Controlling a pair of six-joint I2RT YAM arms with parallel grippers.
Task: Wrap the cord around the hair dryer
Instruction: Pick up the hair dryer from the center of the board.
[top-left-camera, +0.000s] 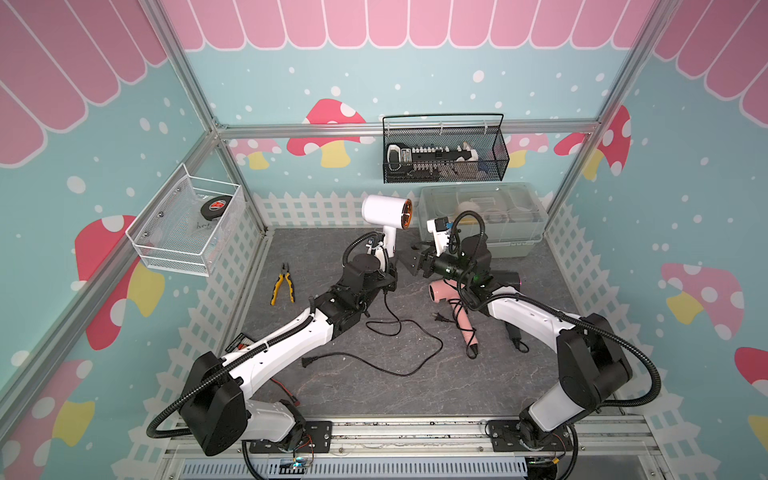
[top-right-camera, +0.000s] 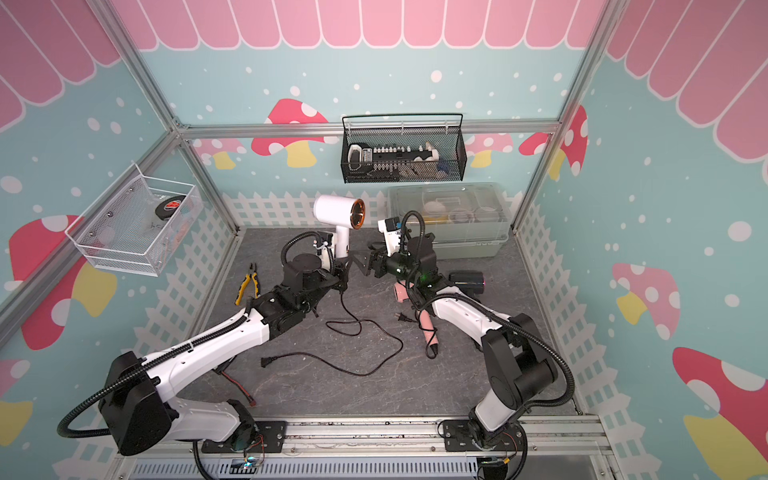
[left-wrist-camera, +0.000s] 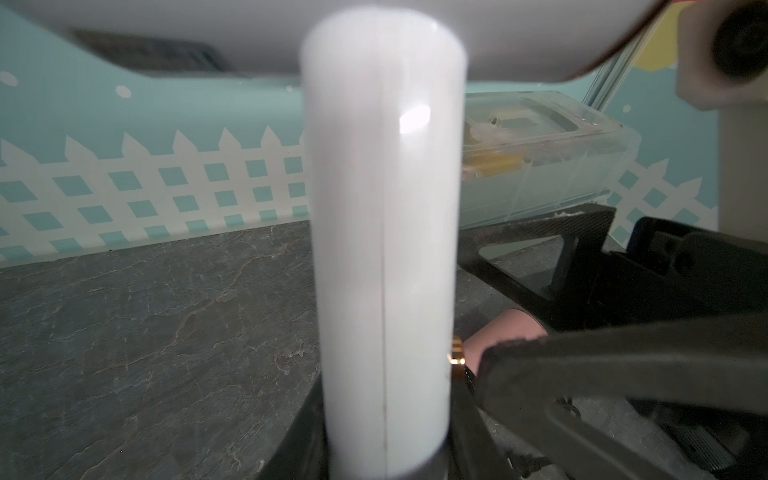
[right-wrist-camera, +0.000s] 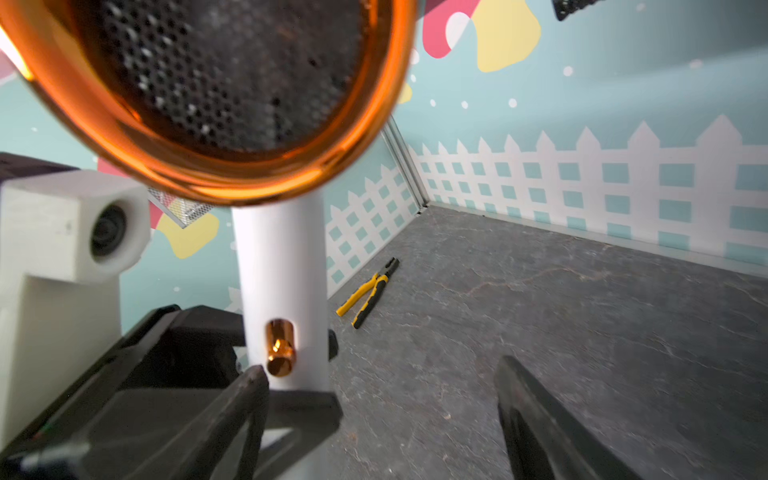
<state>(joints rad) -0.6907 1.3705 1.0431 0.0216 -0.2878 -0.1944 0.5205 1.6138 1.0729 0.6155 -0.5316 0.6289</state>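
Observation:
The white hair dryer (top-left-camera: 386, 212) with an orange-ringed nozzle stands upright above the table's rear middle. My left gripper (top-left-camera: 385, 261) is shut on the base of its handle (left-wrist-camera: 382, 249). Its black cord (top-left-camera: 438, 343) hangs from the handle base and lies in loose loops on the grey table, ending at a plug (top-left-camera: 306, 361); both top views show it (top-right-camera: 401, 343). My right gripper (top-left-camera: 409, 261) is level with the handle and close to its right side. It is open (right-wrist-camera: 380, 370) with nothing between its fingers, and one fingertip (right-wrist-camera: 255, 376) is next to the handle's orange switch (right-wrist-camera: 279, 347).
A pink hair dryer (top-left-camera: 446, 291) and a black one (top-left-camera: 505, 277) lie under my right arm. Yellow pliers (top-left-camera: 283, 284) lie to the left. A clear plastic box (top-left-camera: 482, 216) stands at the back right, a black mesh basket (top-left-camera: 444, 153) hangs above it, and a white wire basket (top-left-camera: 187, 224) hangs on the left wall.

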